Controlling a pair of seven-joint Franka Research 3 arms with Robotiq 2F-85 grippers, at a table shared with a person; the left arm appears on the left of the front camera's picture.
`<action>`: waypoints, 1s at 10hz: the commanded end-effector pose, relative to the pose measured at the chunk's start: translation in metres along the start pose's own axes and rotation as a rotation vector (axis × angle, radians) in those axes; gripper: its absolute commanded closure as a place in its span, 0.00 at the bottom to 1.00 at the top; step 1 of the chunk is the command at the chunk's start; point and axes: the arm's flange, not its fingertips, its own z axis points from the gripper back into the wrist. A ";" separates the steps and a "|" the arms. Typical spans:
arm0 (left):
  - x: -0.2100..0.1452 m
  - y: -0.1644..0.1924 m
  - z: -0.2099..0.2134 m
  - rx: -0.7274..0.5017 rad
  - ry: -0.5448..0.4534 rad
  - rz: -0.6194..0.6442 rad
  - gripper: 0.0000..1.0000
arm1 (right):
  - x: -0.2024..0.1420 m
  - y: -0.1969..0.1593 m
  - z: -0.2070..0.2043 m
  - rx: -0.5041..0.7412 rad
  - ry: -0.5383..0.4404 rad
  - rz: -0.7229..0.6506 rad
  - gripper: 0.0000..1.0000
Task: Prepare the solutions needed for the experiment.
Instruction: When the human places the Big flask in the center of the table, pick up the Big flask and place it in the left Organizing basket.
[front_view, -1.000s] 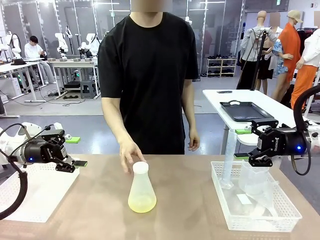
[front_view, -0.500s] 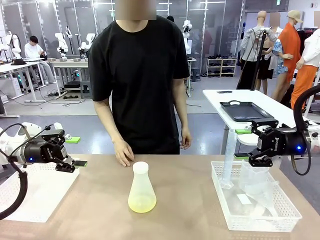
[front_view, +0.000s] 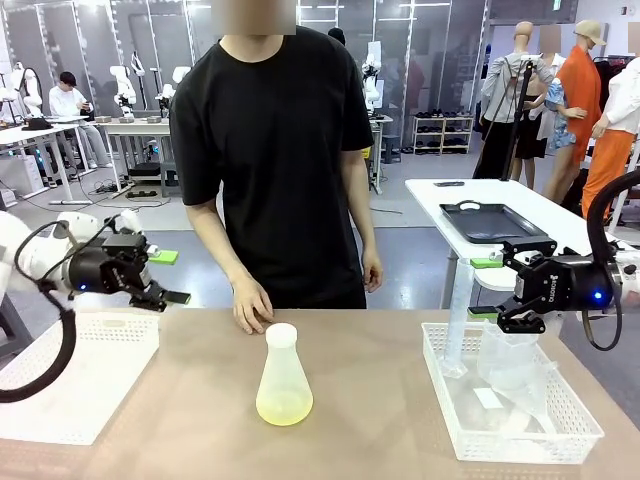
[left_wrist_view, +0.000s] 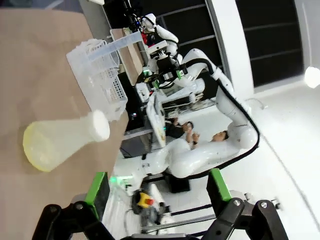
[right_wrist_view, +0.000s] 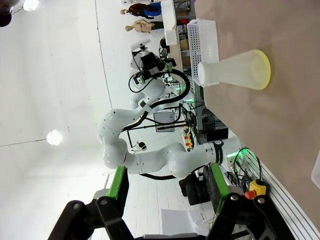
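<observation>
The left gripper (front_view: 170, 278) hangs wide open and empty over the inner edge of a white perforated plastic tray (front_view: 60, 390). Its green-padded fingers (front_view: 163, 257) point level toward the table's middle, one above the other. Ahead of it, lower and toward the robot's right, stands the translucent whitish plastic conical flask (front_view: 283, 375). The flask is upright, its long axis vertical and its narrow neck on top. The pale yellow-green liquid (front_view: 284, 407) lies as a shallow layer in its broad base.

The right gripper (front_view: 487, 288) is likewise spread open and holds nothing, its fingers also stacked. It hovers over the far inner corner of a white plastic mesh basket (front_view: 520, 452), which holds a tall clear cylinder (front_view: 458, 310) and other clear vessels. From this gripper the flask lies lower and to the robot's left, farther off than from the left one, so the left arm looks the nearer.

In both wrist views the flask appears sideways, so each wrist is rolled about a quarter turn. Either gripper would probably have to roll before its fingers could straddle the neck from the sides.

A person's hand (front_view: 250, 305) rests on the brown table (front_view: 380, 400) just beyond the flask, on the left gripper's side and seemingly not touching it. A direct reach from the left would pass close by that hand. The tabletop is flat and open on both sides of the flask.
</observation>
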 end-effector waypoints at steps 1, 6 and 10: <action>0.015 -0.009 -0.018 0.085 0.014 -0.179 0.00 | 0.000 0.002 0.000 0.001 0.008 0.003 0.20; 0.033 -0.017 -0.076 0.097 0.143 -0.745 0.00 | 0.000 0.002 0.000 0.001 0.008 0.003 0.20; 0.032 -0.027 -0.072 0.080 0.162 -0.685 0.00 | 0.000 0.002 0.000 0.001 0.008 0.003 0.20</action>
